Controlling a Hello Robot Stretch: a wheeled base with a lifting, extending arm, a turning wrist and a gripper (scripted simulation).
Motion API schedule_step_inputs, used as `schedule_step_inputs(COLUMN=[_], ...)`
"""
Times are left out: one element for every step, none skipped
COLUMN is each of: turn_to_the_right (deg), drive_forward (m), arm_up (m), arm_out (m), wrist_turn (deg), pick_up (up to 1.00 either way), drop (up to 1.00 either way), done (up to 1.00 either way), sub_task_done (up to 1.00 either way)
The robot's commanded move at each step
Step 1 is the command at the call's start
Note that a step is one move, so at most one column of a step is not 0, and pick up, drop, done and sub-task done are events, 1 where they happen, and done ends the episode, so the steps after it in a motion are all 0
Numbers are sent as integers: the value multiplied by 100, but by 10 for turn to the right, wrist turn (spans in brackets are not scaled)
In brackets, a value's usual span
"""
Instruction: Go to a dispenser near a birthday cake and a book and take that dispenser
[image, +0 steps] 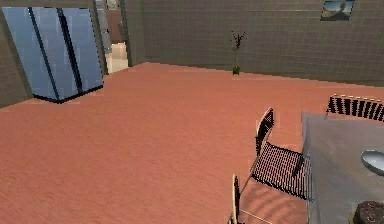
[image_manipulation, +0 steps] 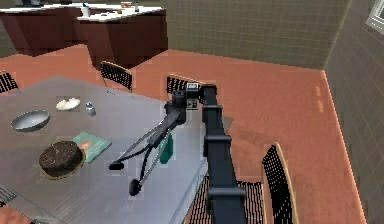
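Claw: dark body with two thin fingers, reaching down toward the arm side view's left over the grey table. The fingers stand apart, with nothing held between them. Arm: dark square bar rising from the bottom edge, with two white marked squares at its far end. Small teal-green object: upright on the table just beside the fingers, contact not determinable; too small to confirm as the dispenser. Book: teal, lying flat, left of the claw. Cake: dark brown, round, just beside the book's left edge. Small blue-grey object: farther up the table, near a pale plate. Bowl: grey, left of the plate. Chairs: dark slatted backs, two at the table's far side, one right of the arm. Brown kitchen unit: beyond the table, on a terracotta floor. Forward view: blue-grey refrigerator at left, slim plant against the far wall, framed picture at upper right.
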Motion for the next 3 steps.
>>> schedule_step_inputs(turn_to_the_right=[0, 0, 0], drive_forward=[0, 0, 0], arm_up=[0, 0, 0], arm_out=[0, 0, 0], wrist_turn=[450, 450, 120], pick_up=[0, 0, 0], drop=[0, 0, 0], done=[0, 0, 0], sub_task_done=[0, 0, 0])
